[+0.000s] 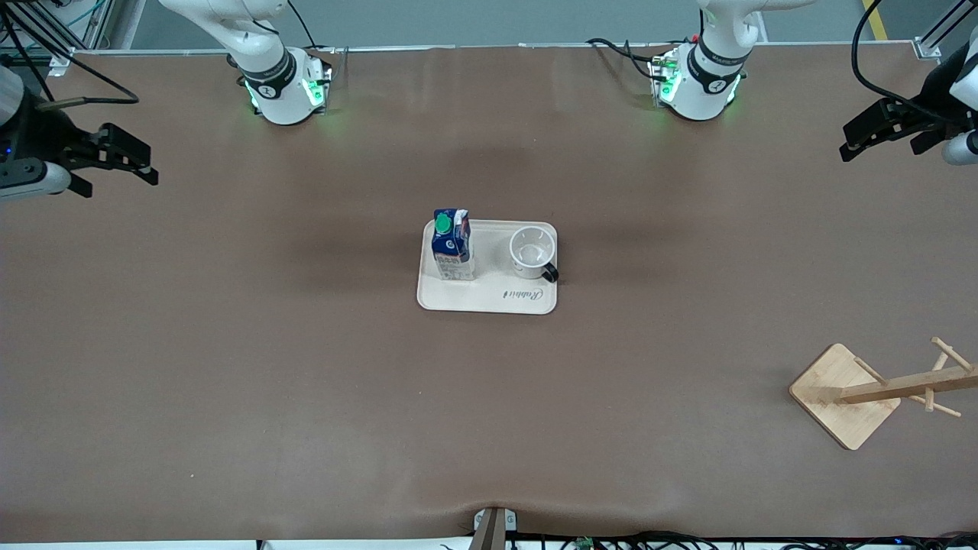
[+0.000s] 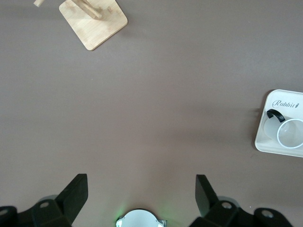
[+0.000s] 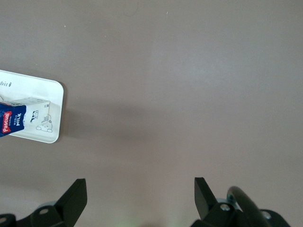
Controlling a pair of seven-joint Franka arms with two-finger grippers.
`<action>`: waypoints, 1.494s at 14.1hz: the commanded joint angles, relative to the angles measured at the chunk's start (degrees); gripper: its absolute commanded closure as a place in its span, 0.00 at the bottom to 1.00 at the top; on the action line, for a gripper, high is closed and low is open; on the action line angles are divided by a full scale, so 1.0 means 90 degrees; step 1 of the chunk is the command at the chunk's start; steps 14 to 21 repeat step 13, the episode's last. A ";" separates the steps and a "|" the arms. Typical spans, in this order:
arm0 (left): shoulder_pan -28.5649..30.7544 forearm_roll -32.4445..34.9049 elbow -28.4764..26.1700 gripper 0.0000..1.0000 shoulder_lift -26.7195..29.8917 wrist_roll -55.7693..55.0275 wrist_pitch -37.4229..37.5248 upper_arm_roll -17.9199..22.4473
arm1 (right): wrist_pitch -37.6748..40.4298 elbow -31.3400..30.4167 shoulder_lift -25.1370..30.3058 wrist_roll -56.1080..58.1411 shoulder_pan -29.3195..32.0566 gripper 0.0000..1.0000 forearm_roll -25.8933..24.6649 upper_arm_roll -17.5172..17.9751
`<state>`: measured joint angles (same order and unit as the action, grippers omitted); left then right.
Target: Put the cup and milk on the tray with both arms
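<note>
— What's cut off or hard to read?

— The milk (image 3: 13, 119) is clipped at the edge of the right wrist view, and the cup (image 2: 289, 132) is clipped at the edge of the left wrist view. In the front view the left gripper (image 1: 871, 137) sits at the frame edge, the arm only partly in view. The tray's (image 1: 489, 299) small drawing is too small to make out there.

— And the tray's contents?

— Both upright on it: the milk (image 1: 452, 246) toward the right arm's end, the cup (image 1: 532, 250) toward the left arm's end, apart from each other. The cup looks empty, its handle (image 1: 550, 273) on the side nearer the front camera.

— The jaws?

— Both pairs spread wide, nothing between them. The right gripper (image 1: 126, 160) waits over the table's right-arm end, well clear of the tray; the left waits over the left-arm end, tray well off to one side of its jaws.

— The surface?

— A brown table (image 1: 306, 382) — with a wooden rack (image 1: 879, 393) standing upright near the left arm's end, nearer the front camera than the tray.
</note>
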<state>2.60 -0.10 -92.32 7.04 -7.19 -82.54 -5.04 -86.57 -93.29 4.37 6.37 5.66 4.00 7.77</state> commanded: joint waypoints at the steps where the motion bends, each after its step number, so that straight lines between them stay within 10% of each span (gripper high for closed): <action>1: 0.0004 -0.0028 0.0082 0.00 -0.0011 0.0086 0.0119 -0.0026 | 0.0098 0.0062 0.0042 -0.0161 -0.0024 0.00 -0.0064 -0.0004; 21: -0.0025 -0.0018 0.0365 0.00 -0.0030 0.0076 0.0157 -0.0046 | 0.0098 0.0092 0.0042 0.0131 -0.0180 0.00 -0.0562 -0.0014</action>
